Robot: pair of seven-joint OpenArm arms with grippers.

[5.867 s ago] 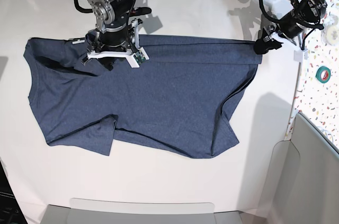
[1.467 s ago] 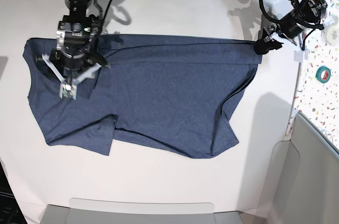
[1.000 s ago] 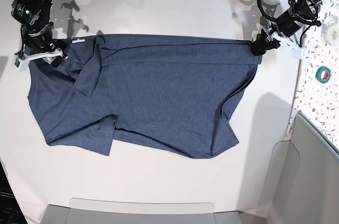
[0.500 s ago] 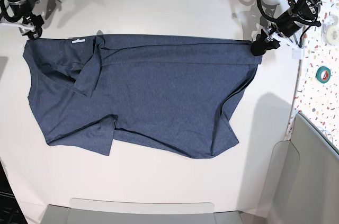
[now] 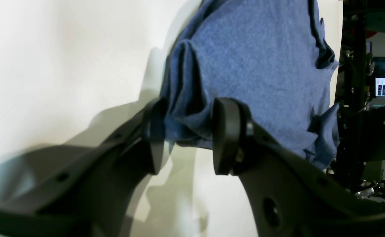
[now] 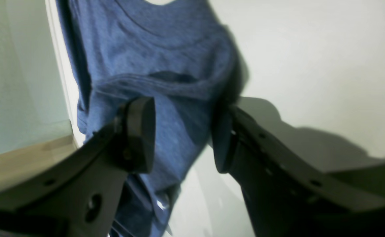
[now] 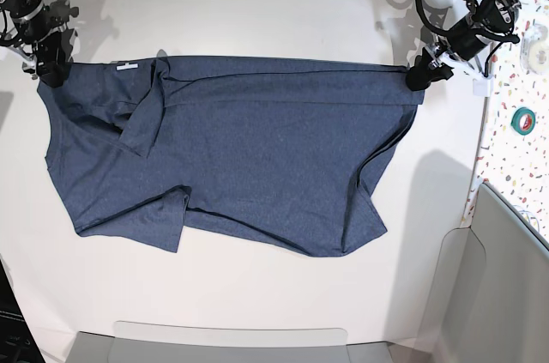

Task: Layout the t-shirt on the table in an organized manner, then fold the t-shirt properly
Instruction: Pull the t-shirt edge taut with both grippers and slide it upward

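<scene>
On the white desk (image 7: 283, 3) lies one t-shirt (image 7: 257, 157), and two claws work at it. No container holds anything. Spread flat across the desk's middle, the t-shirt is dark heathered navy, plain side up, with a small white neck label (image 7: 127, 65) near its upper left corner, one sleeve folded inward beside it, and a wrinkled lower hem. At the upper right corner, the left claw (image 5: 186, 131) is part open around a bunched fold of cloth. At the upper left corner, the right claw (image 6: 182, 135) straddles the shirt's edge, fingers (image 6: 140, 131) apart with cloth between them; whether it grips cannot be told.
</scene>
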